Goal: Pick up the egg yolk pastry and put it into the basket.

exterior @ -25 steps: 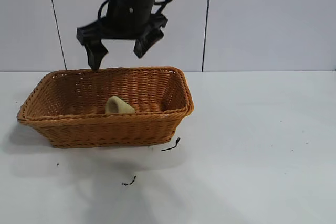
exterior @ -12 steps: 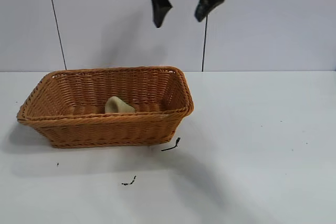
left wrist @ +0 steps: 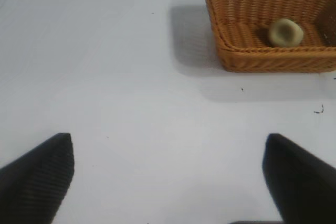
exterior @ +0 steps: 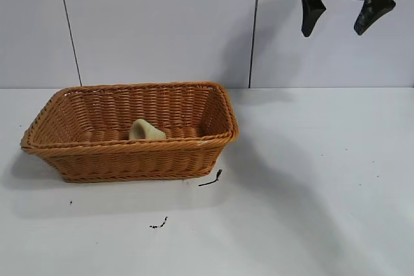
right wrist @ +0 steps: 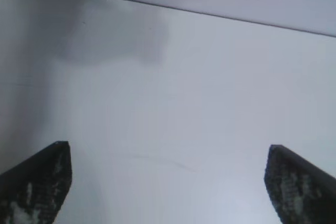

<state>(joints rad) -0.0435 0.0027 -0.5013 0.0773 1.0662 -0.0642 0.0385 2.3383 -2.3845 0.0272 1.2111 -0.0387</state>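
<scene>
The egg yolk pastry [exterior: 146,130], a pale yellowish-green lump, lies inside the orange-brown wicker basket [exterior: 129,156] at the table's left. The left wrist view shows it too [left wrist: 285,32], dent up, in the basket [left wrist: 252,56]. My right gripper [exterior: 336,29] hangs open and empty high at the upper right, well away from the basket; its wrist view shows its jaws [right wrist: 168,182] wide apart over bare table. My left gripper [left wrist: 168,182] is open and empty above bare table, far from the basket, and does not show in the exterior view.
Two small black scraps lie on the white table in front of the basket, one [exterior: 211,178] by its right corner and one [exterior: 160,224] nearer the front. A panelled grey wall [exterior: 162,24] stands behind the table.
My right gripper has risen from above the basket and swung far to the right, open throughout. The pastry and basket have not moved.
</scene>
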